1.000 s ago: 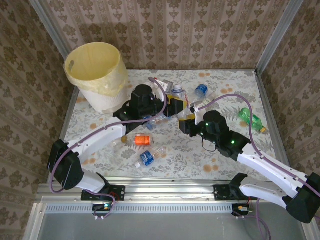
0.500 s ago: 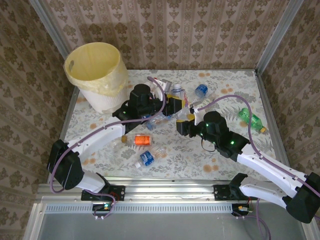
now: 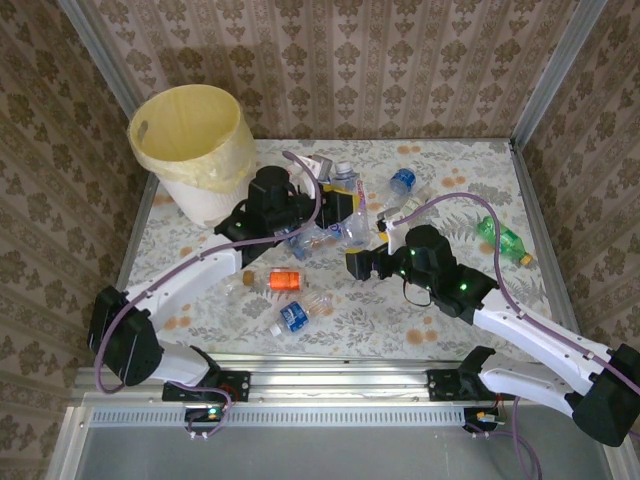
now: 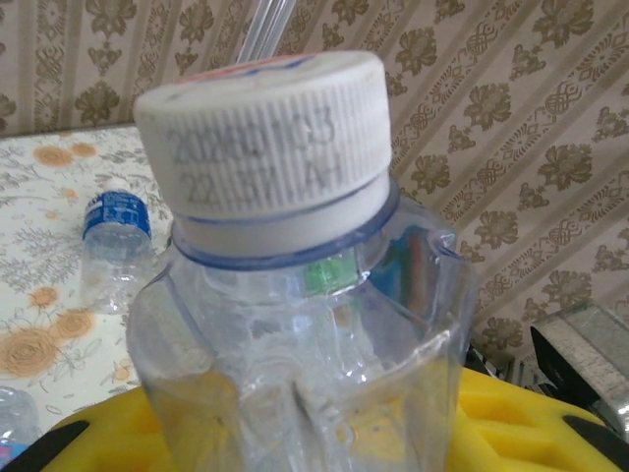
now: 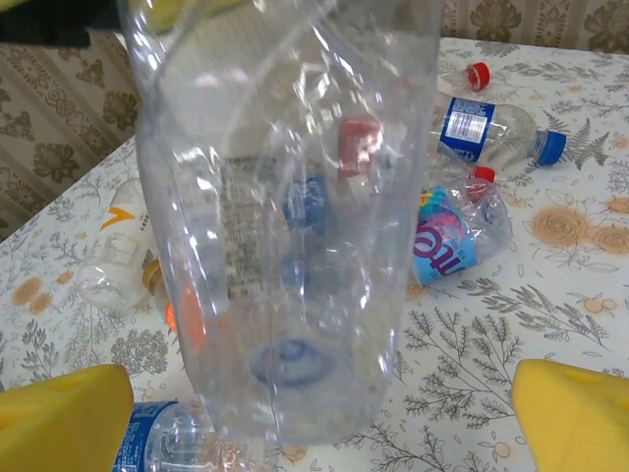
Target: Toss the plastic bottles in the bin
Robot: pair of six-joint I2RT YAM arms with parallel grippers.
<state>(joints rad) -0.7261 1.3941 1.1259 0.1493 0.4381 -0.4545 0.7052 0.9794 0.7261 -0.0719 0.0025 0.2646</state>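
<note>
My left jaws pinch the white-capped clear bottle (image 4: 295,334); right jaws gape, off it. Thin slick plastic may slip out before the bin (image 3: 205,185).

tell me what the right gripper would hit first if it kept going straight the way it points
Likely the clear bottle, close ahead of the right gripper and in line with the gap between its open fingers.

The surface (image 3: 380,310) is covered with a pale cloth printed with ferns and orange flowers. Its far, left and right edges are enclosed by walls (image 3: 350,60) papered in beige damask stripes. Metal posts (image 3: 555,75) are set at the far corners, and a metal rail (image 3: 330,362) runs along the near edge.
</note>
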